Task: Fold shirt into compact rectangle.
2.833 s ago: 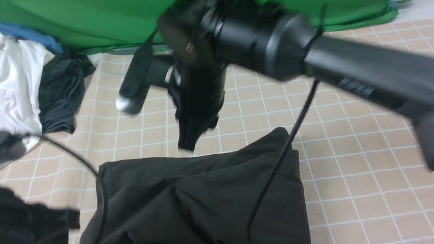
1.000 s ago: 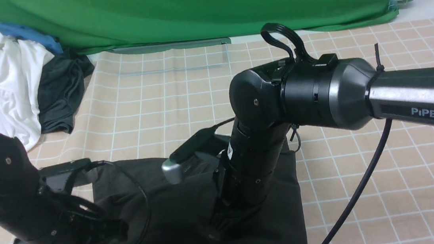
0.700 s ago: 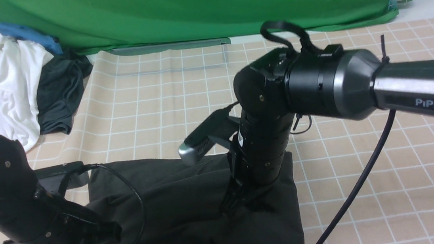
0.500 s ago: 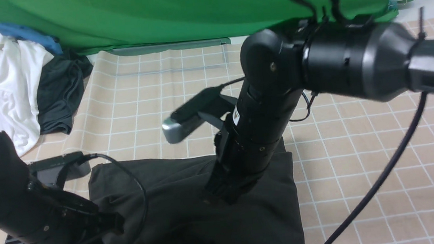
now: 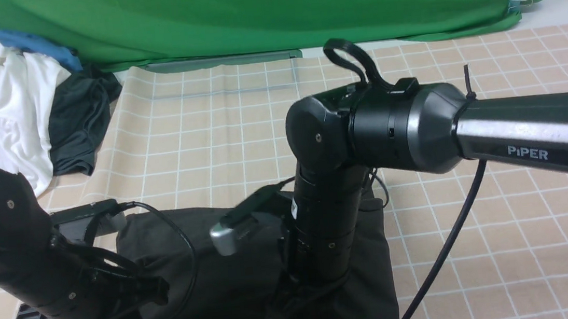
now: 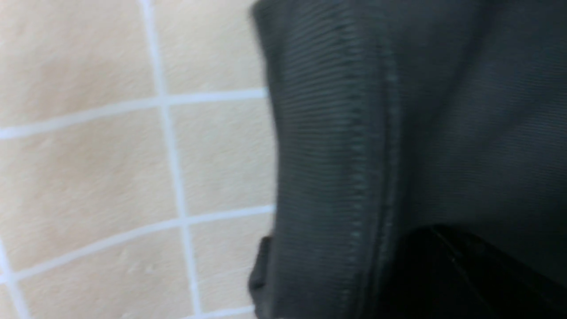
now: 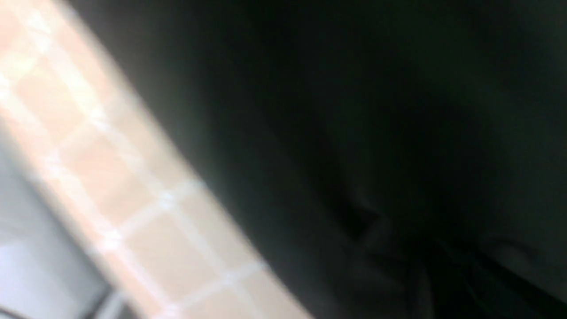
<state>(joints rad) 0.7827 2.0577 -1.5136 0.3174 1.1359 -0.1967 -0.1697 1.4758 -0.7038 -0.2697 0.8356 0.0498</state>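
Checked cloth [image 5: 209,135] carries the shirt [image 5: 223,290], a rough folded block at its near middle; right gripper [image 5: 284,313] is down on the near part, left gripper [image 5: 153,292] at the left hem; both have jaws pressed together. Likely squaring the fold; fabric caught or not, cannot tell.

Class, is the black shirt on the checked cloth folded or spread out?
Folded: the black shirt lies as a compact, roughly rectangular bundle. Part of it is hidden, so neatness cannot be told.
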